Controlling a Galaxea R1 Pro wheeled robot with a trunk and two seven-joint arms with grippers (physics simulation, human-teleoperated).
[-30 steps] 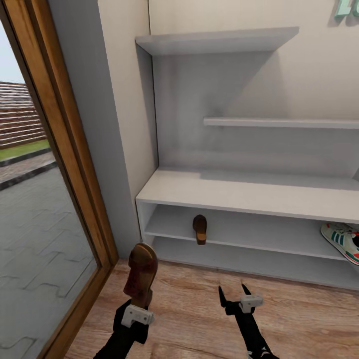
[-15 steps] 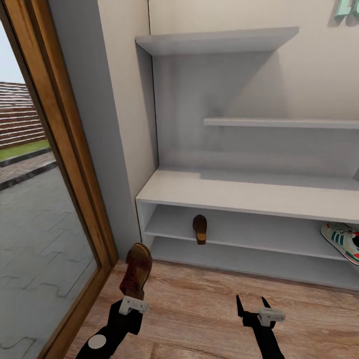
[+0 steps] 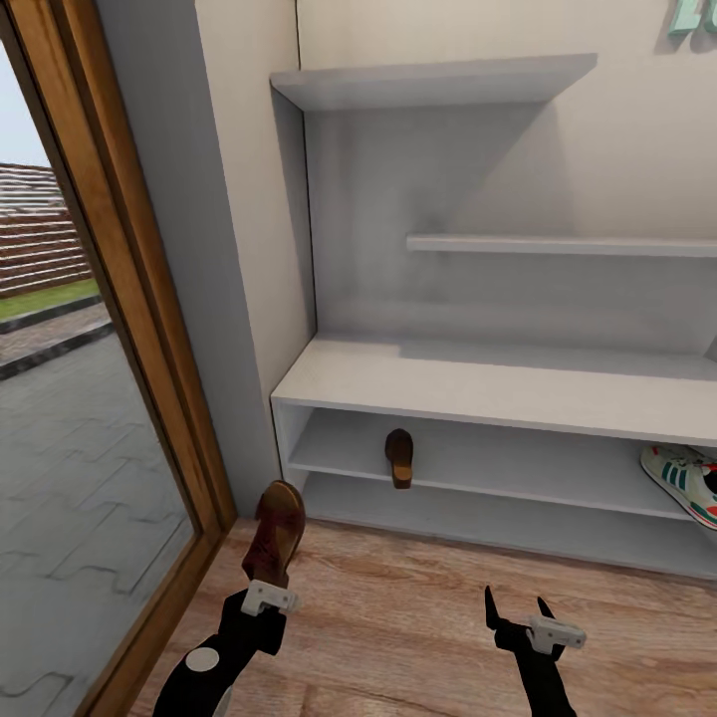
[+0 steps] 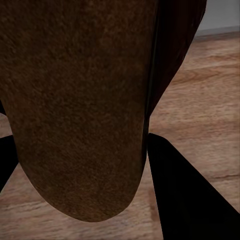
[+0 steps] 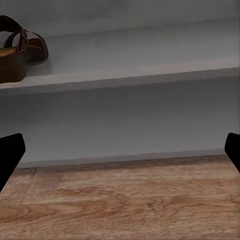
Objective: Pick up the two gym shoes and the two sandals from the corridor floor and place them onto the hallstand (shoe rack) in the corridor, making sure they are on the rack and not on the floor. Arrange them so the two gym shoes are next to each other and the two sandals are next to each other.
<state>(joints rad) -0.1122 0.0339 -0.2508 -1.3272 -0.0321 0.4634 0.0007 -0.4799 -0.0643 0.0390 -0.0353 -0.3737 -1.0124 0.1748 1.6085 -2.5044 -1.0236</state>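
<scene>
The pale grey-white hallstand, a low bench unit with two open shelf levels and two staggered wall shelves above it, takes up most of the head view, standing against the wall beside a wood-framed glass door. Before it lies the light brown wood-plank corridor floor. At the right edge of the upper open level sits a cream-white lace-up gym shoe with green side stripes, cut off by the frame. Further left on that same level rests a small brown leather sandal; the right wrist view shows its dark straps and thick sole side-on at the shelf's front edge, detail the head view lacks. The second brown sandal is clamped in the left gripper above the floor, near the rack's left end; the left wrist view shows its suede underside between the two dark fingers. The right gripper hangs spread apart, holding nothing, over the floor.
</scene>
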